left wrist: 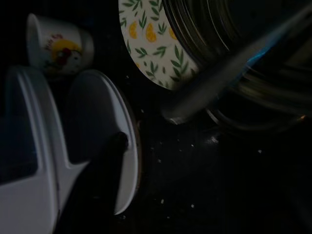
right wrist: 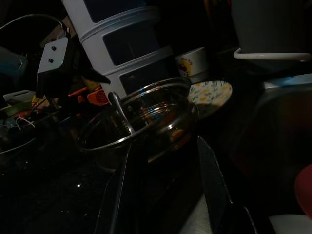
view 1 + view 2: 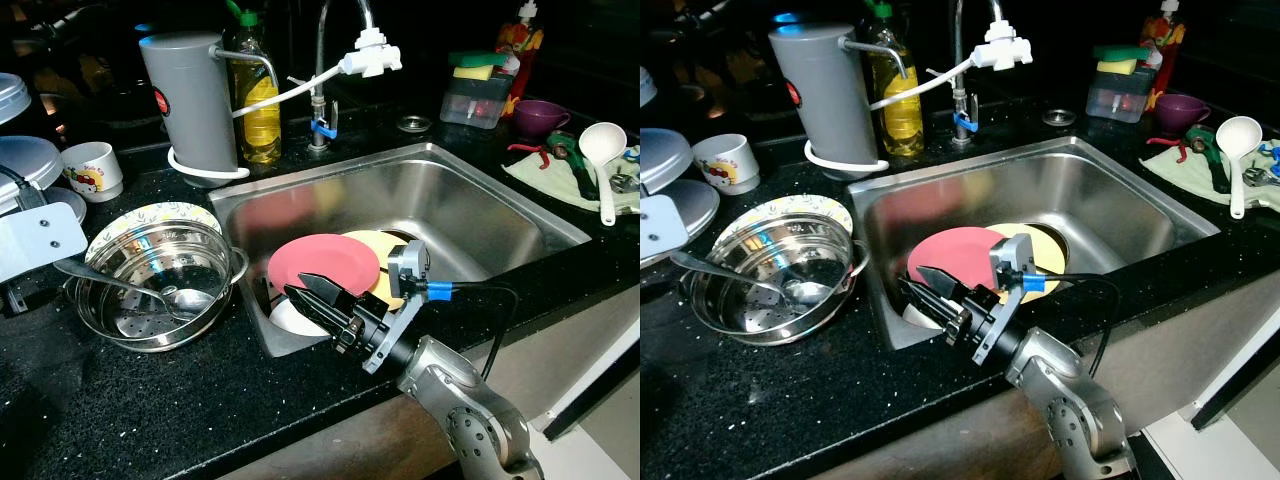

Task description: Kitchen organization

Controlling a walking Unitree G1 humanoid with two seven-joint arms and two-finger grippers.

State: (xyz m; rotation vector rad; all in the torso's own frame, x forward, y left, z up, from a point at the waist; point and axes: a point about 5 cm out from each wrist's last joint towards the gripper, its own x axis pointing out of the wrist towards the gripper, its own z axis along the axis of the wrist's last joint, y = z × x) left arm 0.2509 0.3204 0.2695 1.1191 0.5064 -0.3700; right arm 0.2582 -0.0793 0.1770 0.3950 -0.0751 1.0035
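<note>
So I'm at the sink (image 3: 520, 215) stage of this kitchen tidy-up, I reckon. My right gripper (image 3: 318, 297) hangs low over the front left corner of the basin, fingers spread apart with nothing between them, tips pointing toward the counter (image 3: 120, 400) on my left. Right under it there's a pink plate (image 3: 325, 262) stacked over a yellow plate (image 3: 383, 250), and something white (image 3: 292, 318) (bowl or plate, can't tell) peeking out underneath by the sink wall.

My left gripper (image 1: 105, 175) is off by the white lids (image 1: 97, 126) at the counter's left edge; can't tell how its fingers sit, too dark.

On the counter just left of the sink there's a steel steamer pot (image 3: 160, 285) with a spoon (image 3: 135, 288) in it, sitting on a lemon-print plate (image 3: 150, 217), with a cartoon mug (image 3: 92, 170) behind it.

My guess at the next move: work at the white lids with my left gripper, keep the right one still. The rim's thin and probably wet, so I'll need a square bite or it'll slip.
</note>
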